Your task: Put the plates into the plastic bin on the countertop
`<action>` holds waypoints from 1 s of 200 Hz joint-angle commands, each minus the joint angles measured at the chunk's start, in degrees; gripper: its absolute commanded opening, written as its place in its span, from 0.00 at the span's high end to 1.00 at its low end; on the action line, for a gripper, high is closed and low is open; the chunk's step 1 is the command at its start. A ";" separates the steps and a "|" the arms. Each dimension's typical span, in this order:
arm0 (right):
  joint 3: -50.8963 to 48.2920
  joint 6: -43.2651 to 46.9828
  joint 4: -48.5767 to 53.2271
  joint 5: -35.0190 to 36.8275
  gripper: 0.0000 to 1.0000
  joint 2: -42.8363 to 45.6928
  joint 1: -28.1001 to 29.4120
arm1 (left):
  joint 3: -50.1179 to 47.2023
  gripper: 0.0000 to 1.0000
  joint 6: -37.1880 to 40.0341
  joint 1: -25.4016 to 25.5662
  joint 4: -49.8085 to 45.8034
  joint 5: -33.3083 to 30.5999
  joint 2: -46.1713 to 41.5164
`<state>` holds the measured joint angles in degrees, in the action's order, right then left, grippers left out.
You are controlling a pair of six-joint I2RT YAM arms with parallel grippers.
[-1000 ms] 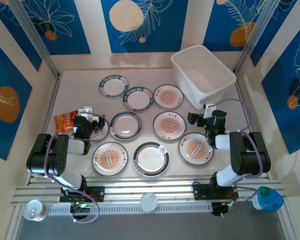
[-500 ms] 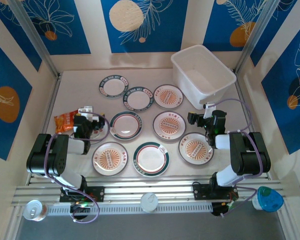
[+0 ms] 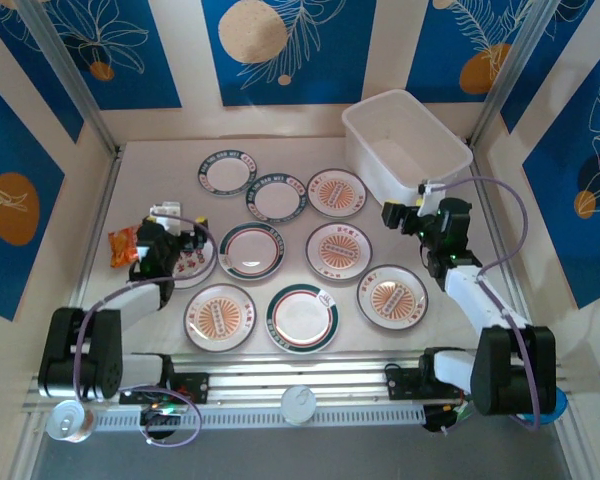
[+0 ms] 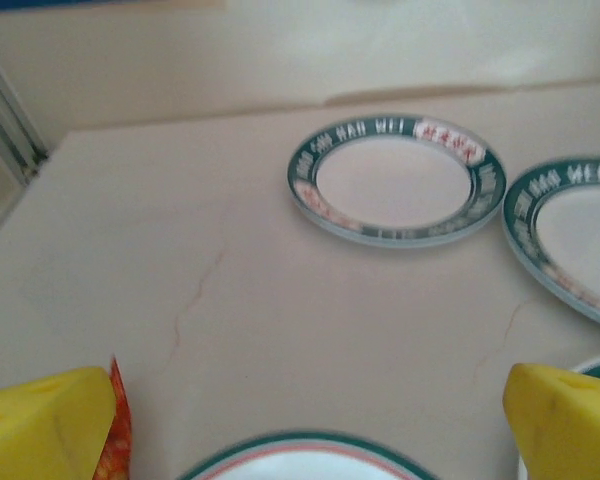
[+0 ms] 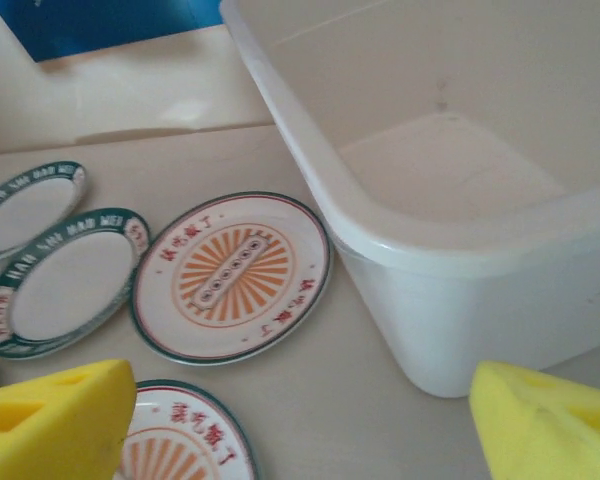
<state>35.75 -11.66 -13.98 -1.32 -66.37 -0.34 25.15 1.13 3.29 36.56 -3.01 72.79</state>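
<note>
Plates [image 3: 337, 193]: nine, flat, left of the empty plastic bin [image 3: 435, 188]. Right gripper [image 5: 302, 410] at the bin's near corner, left gripper [image 4: 310, 410] far left of it: both wide, empty. You risk low rims slipping the pinch.

**Nine plates [image 3: 251, 251], one plastic bin [image 3: 405, 150], one orange snack packet [image 3: 123, 245]**

I count four green-rimmed plates [image 3: 228, 172] [image 3: 277, 198] [image 3: 302, 318] with plain centres, running from the upper left down to the lower middle of the frame. Four orange-centred plates [image 3: 337, 193] [image 3: 339, 250] [image 3: 392, 296] [image 3: 219, 317] lie among them. A ninth plate [image 3: 202, 270] at the left sits half hidden under my left gripper [image 3: 185, 243], but it is another orange-centred one. The bin is upper right, the packet far left.
</note>
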 commanded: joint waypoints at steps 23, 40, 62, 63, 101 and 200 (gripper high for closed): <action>3.01 -19.07 22.00 -5.46 0.25 3.65 2.06 | 13.81 0.00 -8.97 0.23 -25.96 5.21 -6.33; 1.96 -21.49 23.17 -7.14 0.27 3.11 3.05 | 16.67 0.00 -12.24 0.27 -31.33 9.01 -6.46; 2.12 -20.12 26.45 -9.32 0.32 0.02 3.35 | 18.92 0.00 -14.06 0.31 -35.92 14.57 -6.03; 2.17 -20.01 26.59 -9.45 0.32 -0.16 3.34 | 18.99 0.00 -14.05 0.31 -36.06 14.85 -6.02; 5.78 -11.49 32.17 -13.64 0.39 -7.42 4.50 | 20.73 0.00 -11.32 0.31 -41.52 21.02 -5.33; 23.40 2.13 46.70 -5.40 0.45 -27.85 7.70 | 22.49 0.00 -9.49 1.01 -46.54 26.21 -2.63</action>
<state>56.03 -13.37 27.62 -9.08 -91.44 7.03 45.84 -9.98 3.40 -8.19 21.02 69.95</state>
